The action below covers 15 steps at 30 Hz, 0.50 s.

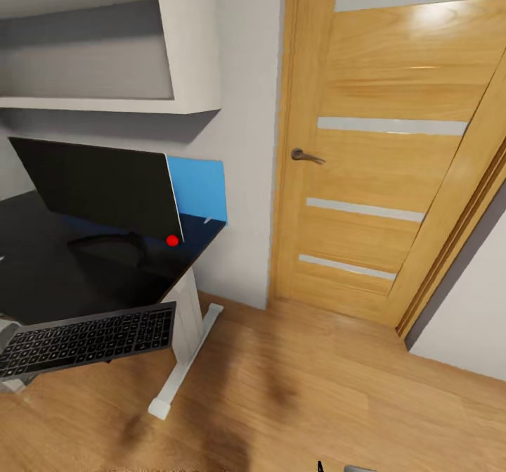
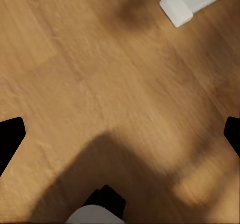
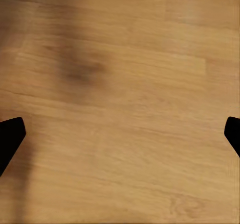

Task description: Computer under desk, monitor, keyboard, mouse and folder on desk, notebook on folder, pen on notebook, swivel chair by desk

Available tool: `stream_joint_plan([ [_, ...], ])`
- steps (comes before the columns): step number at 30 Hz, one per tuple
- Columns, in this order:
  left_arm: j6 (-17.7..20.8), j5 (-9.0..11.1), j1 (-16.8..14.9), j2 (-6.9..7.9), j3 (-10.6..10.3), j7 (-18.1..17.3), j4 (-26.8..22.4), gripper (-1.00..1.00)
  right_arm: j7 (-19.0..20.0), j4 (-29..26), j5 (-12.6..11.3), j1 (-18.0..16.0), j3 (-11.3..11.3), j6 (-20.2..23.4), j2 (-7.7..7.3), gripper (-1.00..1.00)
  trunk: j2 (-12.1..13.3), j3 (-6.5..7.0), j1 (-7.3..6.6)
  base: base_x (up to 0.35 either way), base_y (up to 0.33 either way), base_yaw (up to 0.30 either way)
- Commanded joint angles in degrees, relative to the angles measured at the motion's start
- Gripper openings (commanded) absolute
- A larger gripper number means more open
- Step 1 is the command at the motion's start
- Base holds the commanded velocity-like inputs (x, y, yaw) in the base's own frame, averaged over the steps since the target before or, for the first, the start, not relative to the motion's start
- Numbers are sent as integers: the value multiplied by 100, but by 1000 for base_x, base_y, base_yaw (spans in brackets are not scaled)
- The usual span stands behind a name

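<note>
Monitor (image 1: pixel 98 183) stands at the left of the head view on the glossy black surface (image 1: pixel 42 275), its splayed foot on the top and the blue back panel (image 1: pixel 200 187) behind it. Keyboard (image 1: pixel 88 338) lies at the lower left, overhanging the front edge. A wooden door (image 1: pixel 393 148) fills the right. Both wrist views look down on light wood floor (image 3: pixel 130 108); the left pincer (image 2: pixel 120 134) and the right pincer (image 3: pixel 120 134) each have their fingertips spread wide at the frame edges, holding nothing.
</note>
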Motion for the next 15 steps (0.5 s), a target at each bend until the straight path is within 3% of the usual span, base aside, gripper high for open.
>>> stream_joint_plan([
  [1,-14,59,-2,-5,-33,-30,-11,100,-42,5,-22,-3,50,-121,-1,100,-3,-5,0,0,0,288],
  [5,-25,55,-2,6,-43,-61,-3,100,-42,17,-22,-3,50,-463,-1,100,-3,-5,0,0,0,288],
  [15,-38,57,-2,-10,-37,-54,-1,100,-42,98,-19,-3,50,-522,-119,100,-3,-5,0,0,0,288],
])
